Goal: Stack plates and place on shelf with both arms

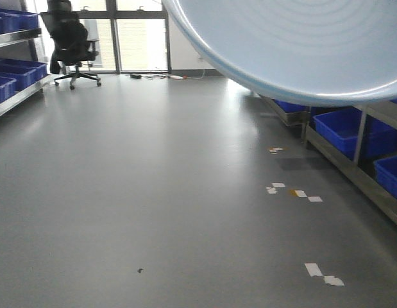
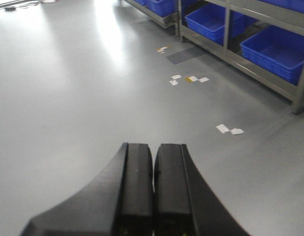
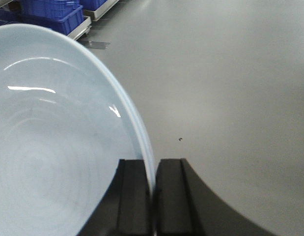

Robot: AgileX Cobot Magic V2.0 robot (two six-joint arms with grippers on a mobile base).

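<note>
A pale bluish-white plate (image 3: pixel 53 147) was held on edge, its rim pinched between the jaws of the right gripper (image 3: pixel 152 167), which were closed almost together on it. Most of the plate was cut off by the left and bottom edges of the right wrist view. In the front view the plate (image 1: pixel 294 45) was seen only as a curved portion at the upper right, cropped by the frame. Whether a second plate lay against it could not be told. The left gripper (image 2: pixel 153 153) was seen with its jaws pressed together, nothing between them, above the grey floor (image 2: pixel 68 98). Blue bins (image 2: pixel 277 46) on metal racks (image 2: pixel 301 83) were partly cut off at the edge.
</note>
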